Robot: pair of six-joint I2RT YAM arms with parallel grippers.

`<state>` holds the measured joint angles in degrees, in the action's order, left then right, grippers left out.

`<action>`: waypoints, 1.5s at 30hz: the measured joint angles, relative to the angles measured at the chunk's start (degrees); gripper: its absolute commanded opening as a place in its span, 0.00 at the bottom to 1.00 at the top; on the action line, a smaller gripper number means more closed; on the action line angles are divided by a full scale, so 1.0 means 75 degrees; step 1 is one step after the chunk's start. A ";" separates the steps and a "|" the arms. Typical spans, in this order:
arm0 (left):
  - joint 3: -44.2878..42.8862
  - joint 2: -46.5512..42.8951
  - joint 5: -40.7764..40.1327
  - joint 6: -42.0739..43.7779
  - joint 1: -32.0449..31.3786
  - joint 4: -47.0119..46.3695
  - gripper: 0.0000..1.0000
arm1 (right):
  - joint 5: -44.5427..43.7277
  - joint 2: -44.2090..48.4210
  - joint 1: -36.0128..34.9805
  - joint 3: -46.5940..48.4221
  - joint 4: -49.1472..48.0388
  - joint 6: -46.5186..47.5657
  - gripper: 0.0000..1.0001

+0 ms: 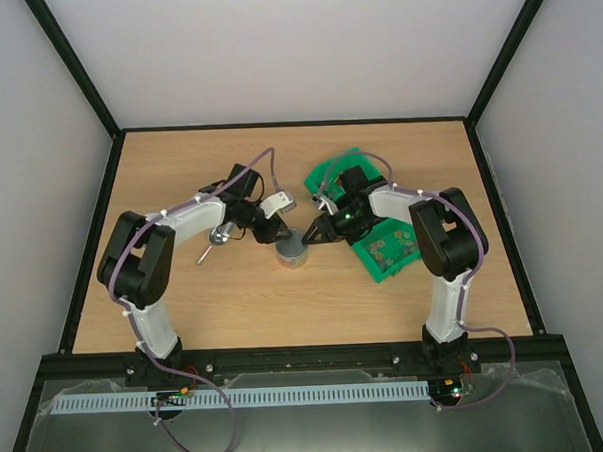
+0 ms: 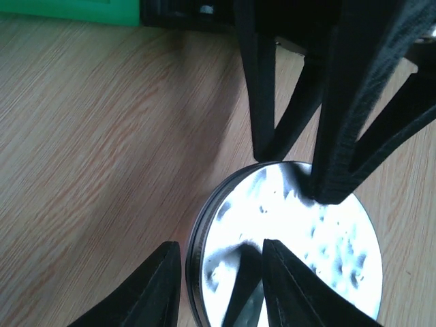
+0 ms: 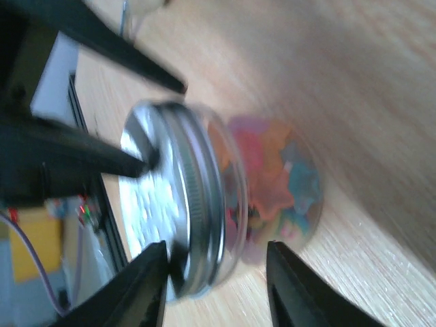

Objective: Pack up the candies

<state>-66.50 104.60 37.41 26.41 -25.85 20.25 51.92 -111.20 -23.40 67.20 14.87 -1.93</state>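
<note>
Left claw (image 2: 221, 244) sits apart over the lid (image 2: 327, 231), right claw (image 3: 216, 245) straddles the jar (image 3: 231, 153), can't tell if clamped. Weak hold and I'd tip it, spilling candies (image 3: 279, 177).

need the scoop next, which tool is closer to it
The left tool: the scoop lies on its side of the jar, while the right tool is on the jar's far side.

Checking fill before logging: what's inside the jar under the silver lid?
Through the clear wall of the jar, the right wrist view shows mixed-colour candies: pink, orange, greenish. The silver lid covers the mouth, so nothing inside shows from above.
</note>
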 measured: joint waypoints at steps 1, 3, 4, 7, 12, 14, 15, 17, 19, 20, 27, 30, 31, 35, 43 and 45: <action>0.0003 -0.0023 0.0006 0.0061 0.0015 0.0055 0.42 | 0.0052 0.0000 0.0000 -0.0032 0.0128 0.0146 0.55; 0.0009 -0.0073 -0.0012 0.0195 0.0058 0.0166 0.51 | 0.0096 0.0029 0.0003 -0.0085 0.0388 0.0434 0.62; 0.0017 -0.0102 -0.0032 0.0245 0.0096 0.0224 0.56 | 0.0111 0.0064 0.0006 -0.0137 0.0478 0.0560 0.64; 0.0067 -0.0230 -0.0131 0.0411 0.0175 0.0417 0.61 | 0.0146 0.0277 0.0073 -0.0402 0.0530 0.0880 0.65; 0.0134 -0.0618 -0.0210 0.0638 0.0233 0.0670 0.68 | 0.0143 0.0804 0.0268 -0.0901 0.0367 0.1416 0.65; 0.0134 -0.0813 -0.0213 0.0705 0.0242 0.0726 0.71 | 0.0163 0.0918 0.0294 -0.1003 0.0160 0.1553 0.70; 0.0143 -0.0921 -0.0219 0.0720 0.0283 0.0755 0.73 | 0.0175 0.0988 0.0291 -0.1105 -0.0041 0.1614 0.75; 0.0221 -0.1192 -0.0216 0.0743 0.0329 0.0778 0.79 | 0.0154 0.1236 0.0286 -0.1486 -0.0595 0.1696 0.81; 0.0344 -0.1495 -0.0224 0.0766 0.0440 0.0799 0.86 | 0.0067 0.1585 0.0256 -0.1976 -0.1169 0.1775 0.84; 0.0414 -0.1667 -0.0230 0.0755 0.0516 0.0799 0.88 | -0.0003 0.1766 0.0230 -0.2206 -0.1466 0.1839 0.85; 0.0664 -0.2725 -0.0361 0.0729 0.1000 0.0796 1.00 | -0.0729 0.2253 -0.0207 -0.3002 -0.3220 0.2538 0.88; 0.0688 -0.2993 -0.0437 0.0583 0.1154 0.0691 0.99 | -0.1096 0.2261 -0.0516 -0.3220 -0.3684 0.2990 0.90; 0.0731 -0.3107 -0.0481 0.0463 0.1195 0.0580 1.00 | -0.1224 0.2261 -0.0624 -0.3290 -0.3826 0.3144 0.90; 0.0997 -0.3590 -0.0705 -0.0096 0.1309 0.0114 1.00 | -0.1559 0.2212 -0.0918 -0.3389 -0.4220 0.3567 0.90; 0.0982 -0.3552 -0.0740 0.0000 0.1443 0.0551 0.99 | -0.1953 0.1746 -0.1408 -0.3389 -0.4916 0.3940 0.83; 0.1131 -0.3617 -0.0740 0.0335 0.1413 0.0632 1.00 | -0.1999 0.1649 -0.1600 -0.3389 -0.5018 0.3940 0.82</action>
<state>-58.02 77.47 31.86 28.93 -15.25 24.99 36.93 -98.83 -35.40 41.78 -22.76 27.62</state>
